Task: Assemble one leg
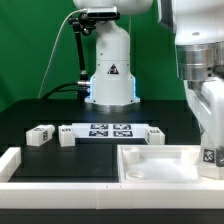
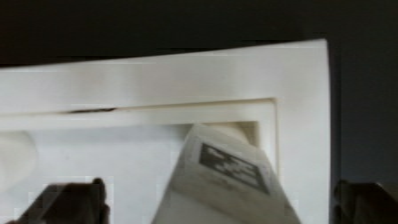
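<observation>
A white leg (image 1: 208, 154) with a black-and-white tag stands upright at the exterior view's right, at the corner of the wide white tray-like part (image 1: 150, 162). My gripper (image 1: 207, 140) hangs right over it. In the wrist view the leg (image 2: 226, 172) rises between my two dark fingers (image 2: 71, 203), with a visible gap on each side. The jaws stand wide open around the leg. The tray-like part's rim (image 2: 178, 80) lies beneath. Two more legs (image 1: 40, 135) (image 1: 67, 136) lie on the black table at the left.
The marker board (image 1: 108, 130) lies flat mid-table with another small white block (image 1: 155, 134) at its right end. A white L-shaped rail (image 1: 30, 180) runs along the front and left. The robot base (image 1: 110, 75) stands behind.
</observation>
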Motion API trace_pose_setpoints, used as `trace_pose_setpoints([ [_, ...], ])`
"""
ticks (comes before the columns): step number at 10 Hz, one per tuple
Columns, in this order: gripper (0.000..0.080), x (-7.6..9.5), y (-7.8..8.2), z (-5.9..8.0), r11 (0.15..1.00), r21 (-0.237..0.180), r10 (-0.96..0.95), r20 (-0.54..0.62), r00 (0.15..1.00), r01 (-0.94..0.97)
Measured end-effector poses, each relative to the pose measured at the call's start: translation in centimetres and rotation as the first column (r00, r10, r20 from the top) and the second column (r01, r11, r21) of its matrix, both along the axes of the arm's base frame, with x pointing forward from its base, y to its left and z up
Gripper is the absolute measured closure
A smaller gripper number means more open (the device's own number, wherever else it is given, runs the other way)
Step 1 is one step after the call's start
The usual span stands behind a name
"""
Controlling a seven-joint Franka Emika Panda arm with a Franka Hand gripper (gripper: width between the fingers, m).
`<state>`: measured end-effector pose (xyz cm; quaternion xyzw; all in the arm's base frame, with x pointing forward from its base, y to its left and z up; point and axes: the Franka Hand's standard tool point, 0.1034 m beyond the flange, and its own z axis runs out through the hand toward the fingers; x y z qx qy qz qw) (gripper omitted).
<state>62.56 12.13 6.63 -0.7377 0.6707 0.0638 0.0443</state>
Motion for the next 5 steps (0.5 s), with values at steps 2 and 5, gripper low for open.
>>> trace_pose_setpoints([
  [2,0.0151,-0.07,0.03,-0.06,0.983,0.004,0.185,0.026,0.982,-0.185],
  [5,0.015,-0.24,-0.01,-0.11,0.889,-0.015,0.457,0.051,0.888,-0.457],
])
